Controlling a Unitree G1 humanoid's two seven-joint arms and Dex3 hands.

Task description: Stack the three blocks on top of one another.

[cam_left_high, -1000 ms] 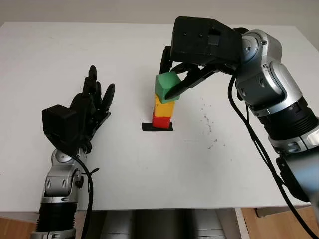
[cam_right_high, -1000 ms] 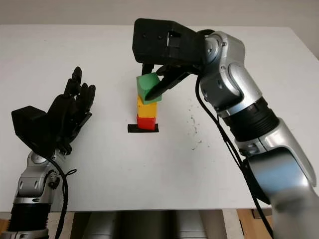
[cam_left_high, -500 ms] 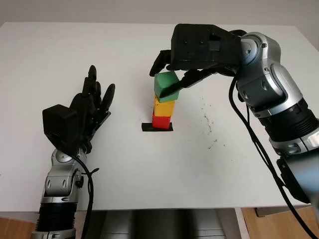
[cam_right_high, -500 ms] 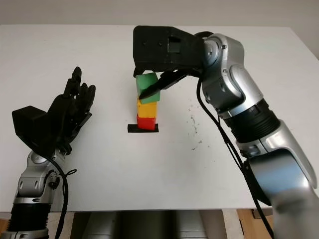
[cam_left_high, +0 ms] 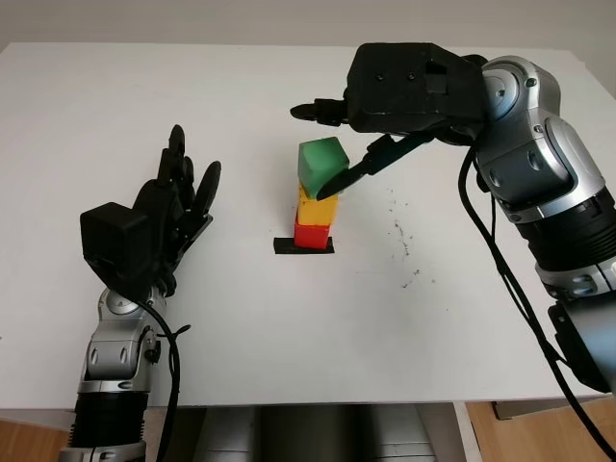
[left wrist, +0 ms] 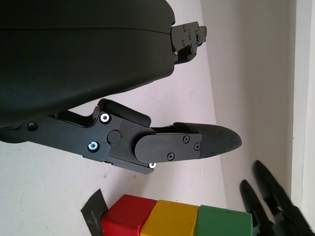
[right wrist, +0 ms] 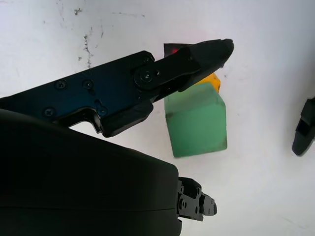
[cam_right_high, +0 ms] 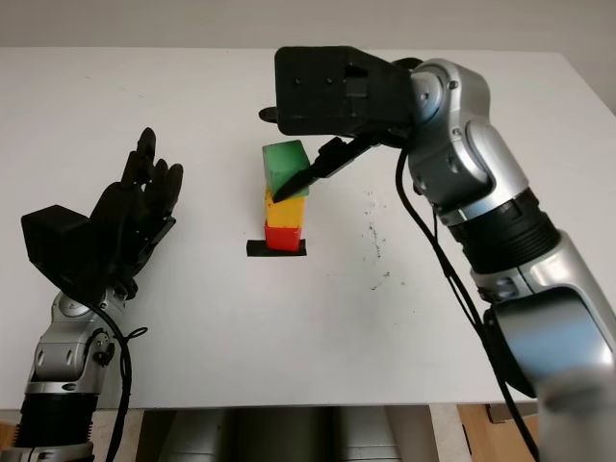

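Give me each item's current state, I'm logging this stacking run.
Red block: bottom of stack, on black marker.
Yellow block: on red.
Green block: on top, twisted askew, released.
Right hand: open, around green block.
Left hand: open, raised, idle.

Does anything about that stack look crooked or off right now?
Yes. The green block sits on top twisted and tilted, overhanging the yellow block, which sits square on the red block. The right hand is open beside it. The left hand is open, off to the left above the table.
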